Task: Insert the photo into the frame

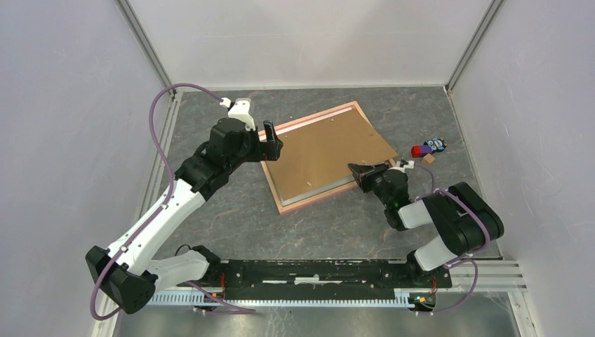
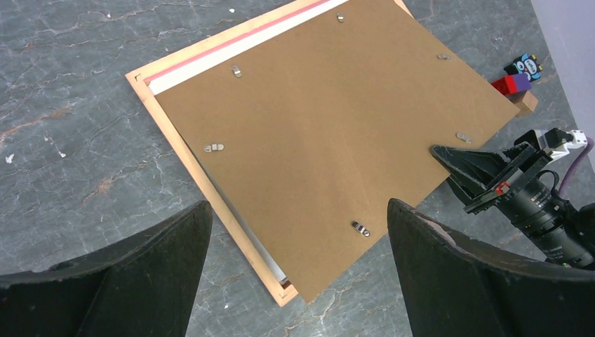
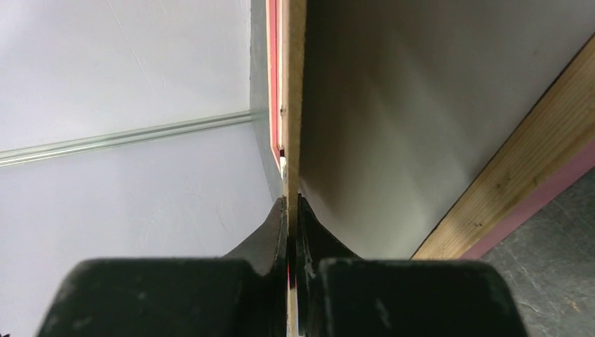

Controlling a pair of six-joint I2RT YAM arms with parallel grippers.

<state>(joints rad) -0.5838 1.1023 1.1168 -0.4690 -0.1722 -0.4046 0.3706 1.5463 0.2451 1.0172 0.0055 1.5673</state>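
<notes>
Frame face-down at desk centre, long axis roughly 8-to-2, probable photo a white sliver under the skewed board; right hand pinches board's 4 o'clock edge, left hand gapes wide at frame's 9.

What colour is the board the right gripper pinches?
Backing board: plain brown; best in the left wrist view.
</notes>
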